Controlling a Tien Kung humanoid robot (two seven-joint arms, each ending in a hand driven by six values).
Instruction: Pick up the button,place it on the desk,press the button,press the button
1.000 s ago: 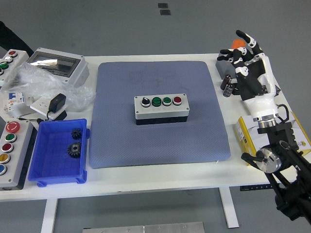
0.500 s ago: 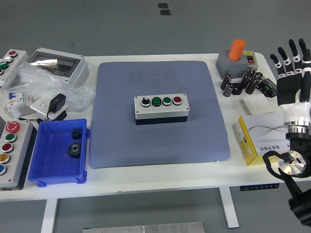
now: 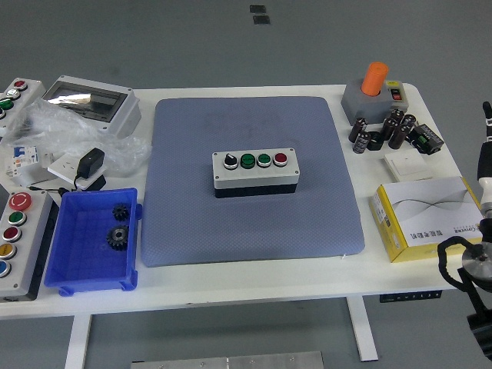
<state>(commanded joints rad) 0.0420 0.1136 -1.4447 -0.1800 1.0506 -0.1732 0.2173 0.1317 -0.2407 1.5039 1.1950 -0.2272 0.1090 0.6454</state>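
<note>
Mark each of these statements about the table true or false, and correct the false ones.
1. The button box sits on the blue-grey mat. True.
2. The button box carries four controls in a row. True.
3. The blue bin is empty. False: it holds two dark gears.
4. The orange-handled switch stands at the table's near left. False: it stands at the far right.
5. A robot hand is pressing a button. False: only the right arm shows, at the right edge, touching nothing.
</note>
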